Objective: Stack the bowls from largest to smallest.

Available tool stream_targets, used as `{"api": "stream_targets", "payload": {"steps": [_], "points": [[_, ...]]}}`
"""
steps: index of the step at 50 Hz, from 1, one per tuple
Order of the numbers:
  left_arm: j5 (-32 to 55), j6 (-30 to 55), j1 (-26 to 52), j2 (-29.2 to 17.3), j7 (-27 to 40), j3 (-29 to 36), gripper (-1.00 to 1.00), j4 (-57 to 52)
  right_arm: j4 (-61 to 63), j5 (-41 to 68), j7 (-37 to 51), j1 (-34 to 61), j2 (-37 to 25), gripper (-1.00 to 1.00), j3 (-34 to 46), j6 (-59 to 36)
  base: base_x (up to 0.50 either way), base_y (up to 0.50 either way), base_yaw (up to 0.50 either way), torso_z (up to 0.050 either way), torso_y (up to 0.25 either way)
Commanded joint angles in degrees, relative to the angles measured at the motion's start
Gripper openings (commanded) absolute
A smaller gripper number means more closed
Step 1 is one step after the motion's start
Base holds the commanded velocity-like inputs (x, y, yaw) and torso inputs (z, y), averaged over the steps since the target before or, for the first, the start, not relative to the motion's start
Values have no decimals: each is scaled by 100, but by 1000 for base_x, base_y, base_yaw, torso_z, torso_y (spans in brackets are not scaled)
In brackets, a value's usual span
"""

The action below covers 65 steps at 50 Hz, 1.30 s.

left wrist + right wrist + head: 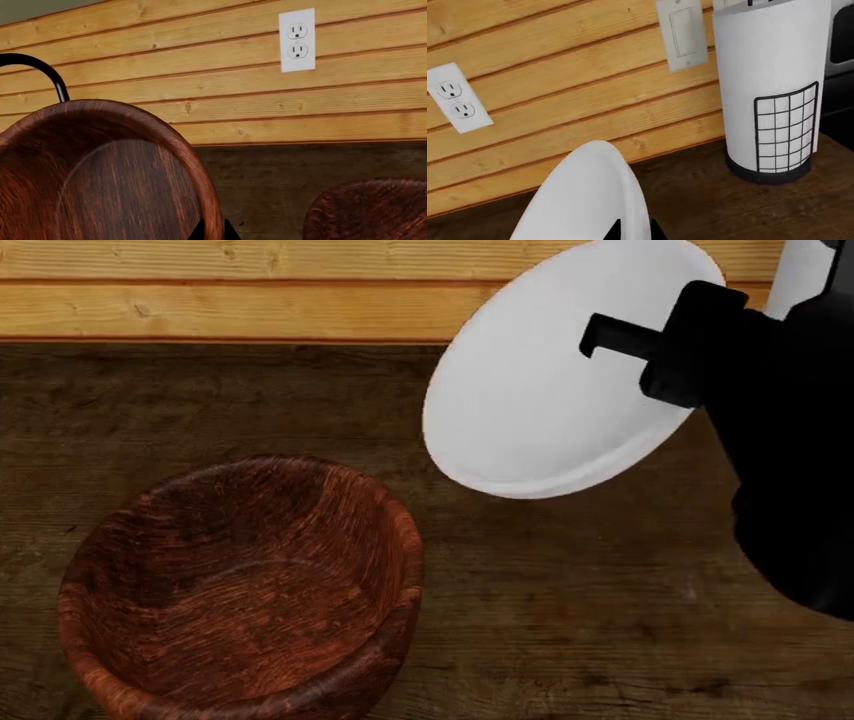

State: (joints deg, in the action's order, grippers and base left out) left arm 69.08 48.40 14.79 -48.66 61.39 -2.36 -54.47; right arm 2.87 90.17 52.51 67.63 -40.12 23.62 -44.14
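My left gripper (213, 223) is shut on the rim of the large reddish-brown wooden bowl (100, 175), which stands tilted on edge in the left wrist view. That bowl and the left gripper are out of the head view. My right gripper (636, 223) is shut on the rim of the white bowl (584, 200). It holds the white bowl (554, 390) tilted in the air, above the counter and to the right of the small deep wooden bowl (240, 585). The small bowl stands upright on the counter and also shows in the left wrist view (367, 210).
The dark wooden counter (574, 620) ends at a plank wall (200, 290). A white cylinder with black grid lines (770, 90) stands at the wall. An outlet (297, 40), a light switch (684, 32) and a black curved bar (47, 72) show at the wall.
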Motion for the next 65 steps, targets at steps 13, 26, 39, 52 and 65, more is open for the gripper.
{"api": "stream_targets", "payload": {"steps": [13, 26, 39, 52, 65], "points": [[-109, -220, -44, 56, -154, -150, -100, -27, 1595, 1406, 383, -328, 485, -100, -658, 265, 0, 0, 0, 0, 0], [-47, -245, -60, -13, -146, -164, -100, -79, 1673, 1245, 59, -879, 1027, -100, -403, 463, 0, 0, 0, 1, 1], [4, -296, -97, -71, -123, -213, -100, -103, 1560, 1411, 102, -1144, 1437, -100, -321, 724, 0, 0, 0, 0, 1], [69, -328, -93, -123, -91, -238, -100, -101, 1128, 1199, -325, -1639, 1611, -100, -137, 816, 0, 0, 0, 0, 1], [41, -355, -105, -143, -97, -217, -100, -89, 964, 1143, -524, -1886, 1661, -100, -38, 848, 0, 0, 0, 1, 0]]}}
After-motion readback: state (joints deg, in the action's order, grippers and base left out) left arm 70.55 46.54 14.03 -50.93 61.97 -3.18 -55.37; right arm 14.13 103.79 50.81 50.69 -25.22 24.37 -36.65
